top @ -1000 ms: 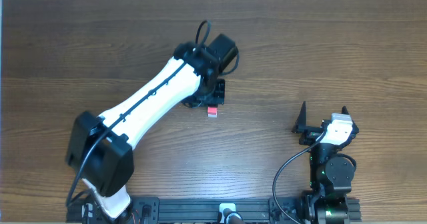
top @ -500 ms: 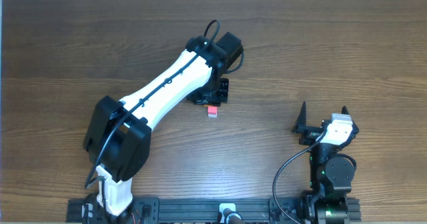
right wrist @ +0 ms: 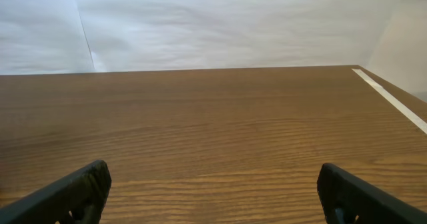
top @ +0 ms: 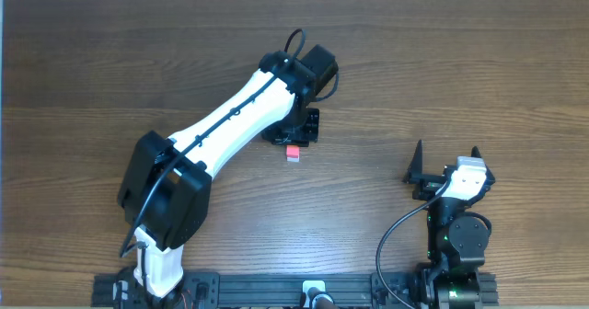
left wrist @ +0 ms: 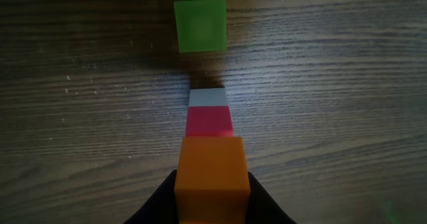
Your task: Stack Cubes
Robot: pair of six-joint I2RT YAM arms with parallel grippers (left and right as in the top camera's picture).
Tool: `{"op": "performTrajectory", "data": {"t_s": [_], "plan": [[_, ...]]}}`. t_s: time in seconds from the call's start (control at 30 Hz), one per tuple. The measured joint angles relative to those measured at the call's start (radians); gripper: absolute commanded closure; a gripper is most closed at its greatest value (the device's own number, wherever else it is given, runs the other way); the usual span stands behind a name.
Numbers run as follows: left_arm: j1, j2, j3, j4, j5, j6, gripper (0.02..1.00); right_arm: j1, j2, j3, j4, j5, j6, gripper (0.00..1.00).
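1. Orange cube (left wrist: 212,167) is clamped in the left claw (left wrist: 212,187), whose two fingers press on its sides. It appears to be lifted off the desk (top: 479,61), just short of the other cubes.
2. Just beyond it in the left wrist view are a pink-red cube (left wrist: 209,121) and a grey cube (left wrist: 207,97), touching each other. I cannot tell whether one stands on the other or they lie side by side. A green cube (left wrist: 200,25) rests alone farther on, apart from that pair.
3. From above, the left claw (top: 296,130) hangs near the desk's middle, close beside the pink-red cube (top: 293,151).
4. The right claw (top: 442,166) is parked by its base, fingers spread wide with nothing between them.
5. As I judge it, the step in hand is carrying the held cube to the pile, and placement is not yet done.
6. The next move calls for centring the held cube squarely over the pink-red one and lowering it until the faces meet. The fingers should then part without nudging the pile, since an off-centre release would likely topple it.
7. Compared with a second ago, the left arm's elbow and shoulder links have swung rightward in the top view, and the claw has crept slightly to the right. Over the last half second it barely shifts. The pink-red cube and the right arm keep their places.
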State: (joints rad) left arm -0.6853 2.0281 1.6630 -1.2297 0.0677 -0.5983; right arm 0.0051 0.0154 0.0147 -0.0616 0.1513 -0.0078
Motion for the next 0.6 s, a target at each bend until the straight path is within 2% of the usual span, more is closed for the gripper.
{"op": "performTrajectory", "data": {"t_s": [0.6], "plan": [[-0.008, 0.026, 0.001, -0.001, 0.003, -0.023, 0.932, 0.000, 0.000, 0.000, 0.000, 0.000, 0.000, 0.009]]}}
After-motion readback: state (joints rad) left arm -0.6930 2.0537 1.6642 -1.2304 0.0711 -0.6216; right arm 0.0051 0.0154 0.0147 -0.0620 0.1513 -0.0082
